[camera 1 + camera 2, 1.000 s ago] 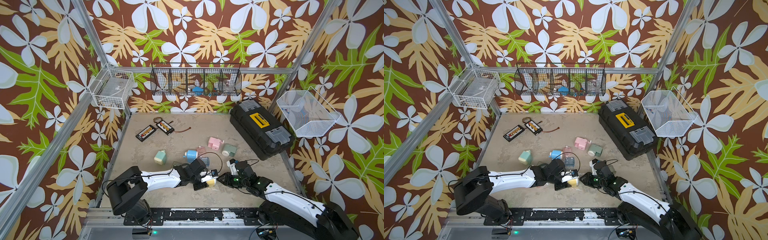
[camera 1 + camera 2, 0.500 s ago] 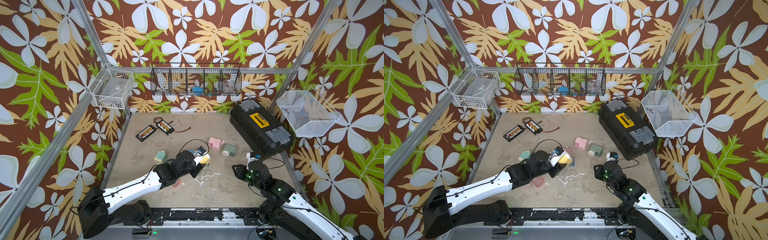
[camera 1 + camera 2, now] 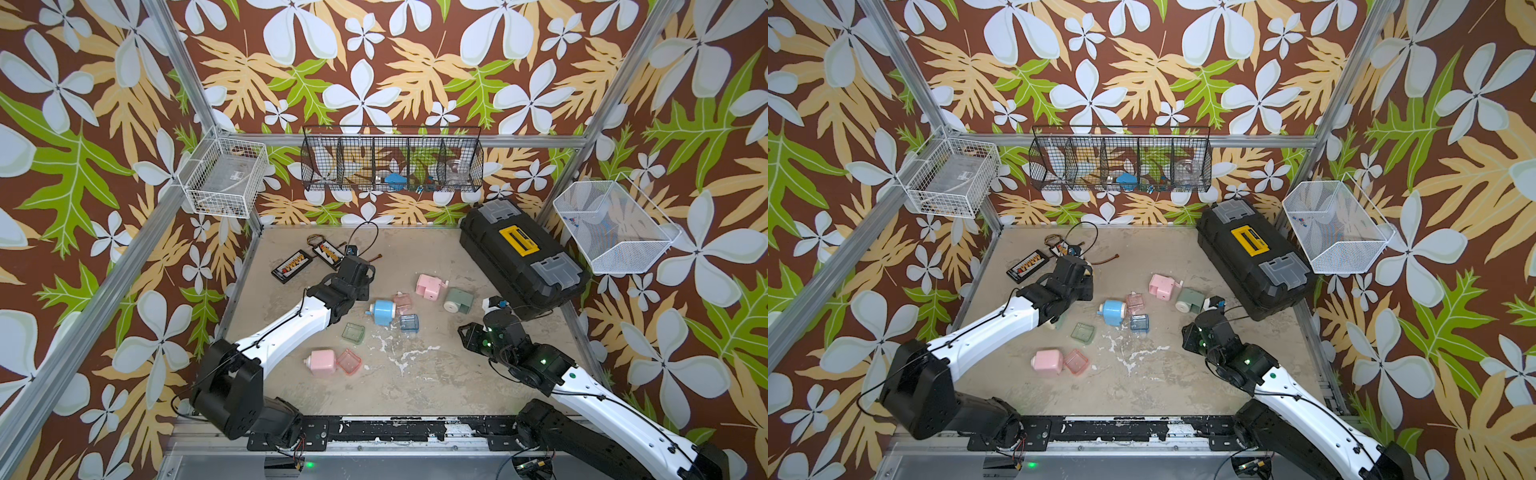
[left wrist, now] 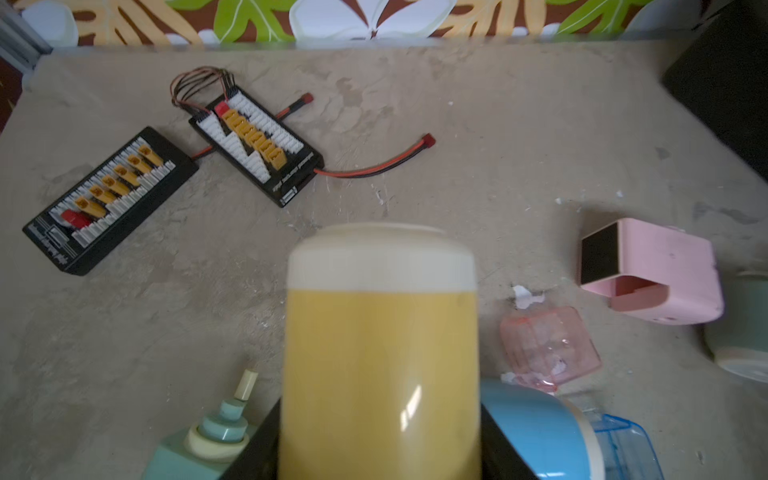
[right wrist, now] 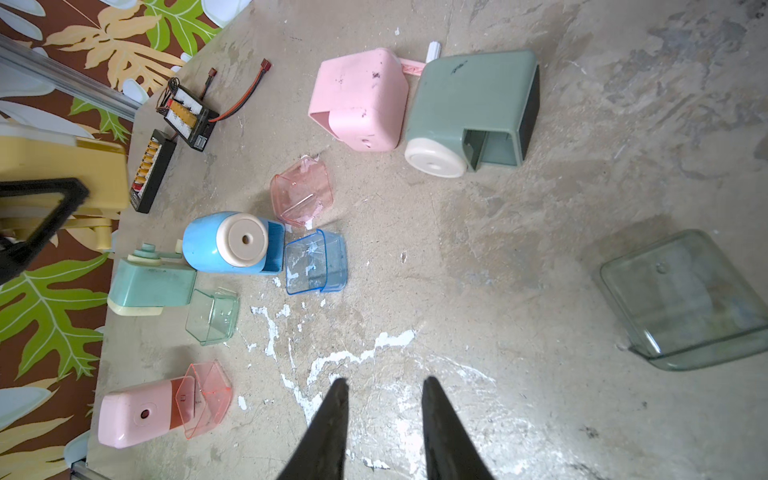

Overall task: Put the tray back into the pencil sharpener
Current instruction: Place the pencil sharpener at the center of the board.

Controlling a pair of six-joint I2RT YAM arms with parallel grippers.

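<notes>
Clock: 12 = back wall, 6 = robot base, read on the worktop (image 3: 436, 386) in a top view.

L arm (image 3: 291, 324) reaches to approx 10–11 o'clock. L jaws are clamped on the yellow sharpener (image 4: 380, 332), which seems lifted off the worktop. Its amber lower half looks like a seated tray, but can't tell for sure. R arm (image 3: 540, 365) comes in from 4–5 o'clock. R jaws are apart, nothing btwn them, tips over bare worktop.

Loose trays:
- clear tray (image 5: 685, 299): by the R arm, approx 3 o'clock (top views hide it)
- pink tray (image 3: 402, 300) & blue tray (image 3: 409, 323): near centre, beside the blue sharpener (image 3: 382, 311)
- green tray (image 3: 353, 332): at 9
- red tray (image 3: 349, 360): right against the pink sharpener (image 3: 322, 362) at 8

Step, as I read it: the yellow unit is up for parking, and the nxt pairing isn't begun.

Nxt move, prob.: L sets yellow down on free worktop near 11 and lets go. R then takes the clear tray by its walls and lines it up w/ the empty bay of the grey-green sharpener (image 5: 469, 104) at 2 o'clock. L should brace that body or it'll skid.
</notes>
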